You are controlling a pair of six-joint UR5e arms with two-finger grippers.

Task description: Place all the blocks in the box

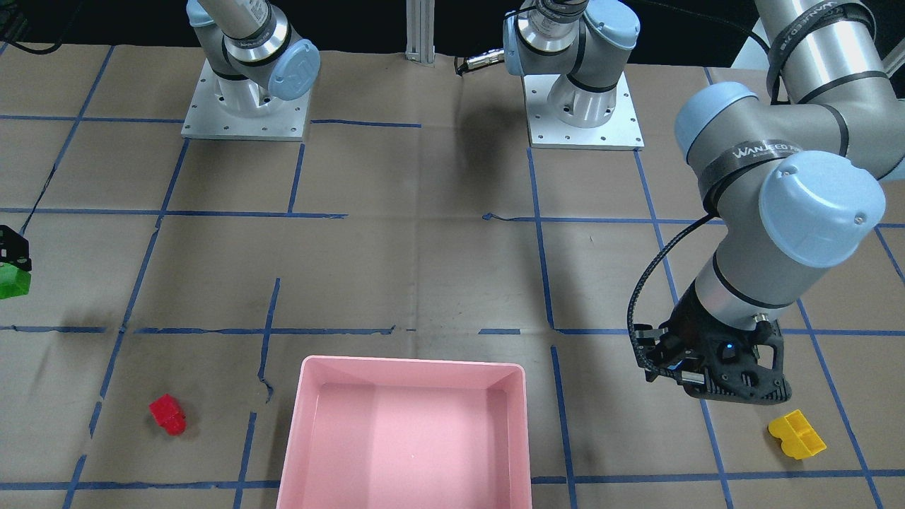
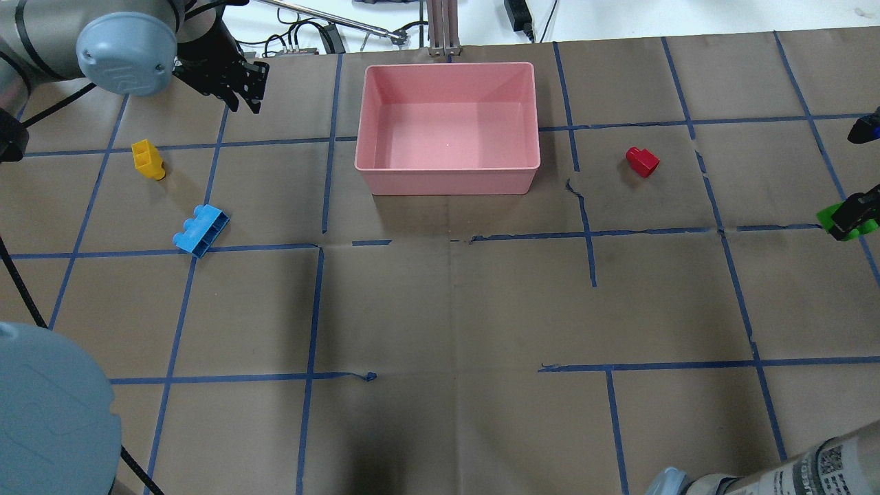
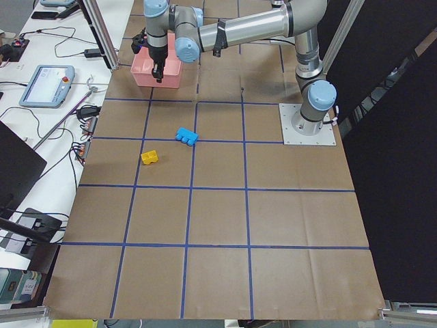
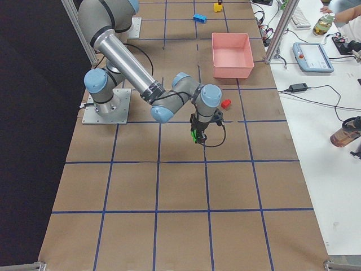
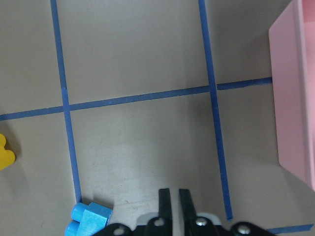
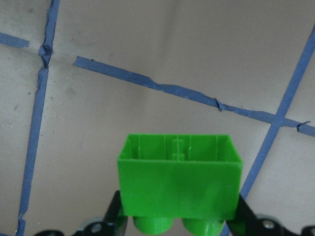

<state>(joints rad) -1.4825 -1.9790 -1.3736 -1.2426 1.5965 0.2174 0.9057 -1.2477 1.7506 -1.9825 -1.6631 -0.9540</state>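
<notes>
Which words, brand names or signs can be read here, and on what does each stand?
"WANLEED": on the black strap around the left arm; the letters after it are blurred.
Too tilted to read: the print on the second strap, higher on that arm.
Too blurred to read: the label on the right arm, overhead view.
No text: the green block in the right claw.
</notes>
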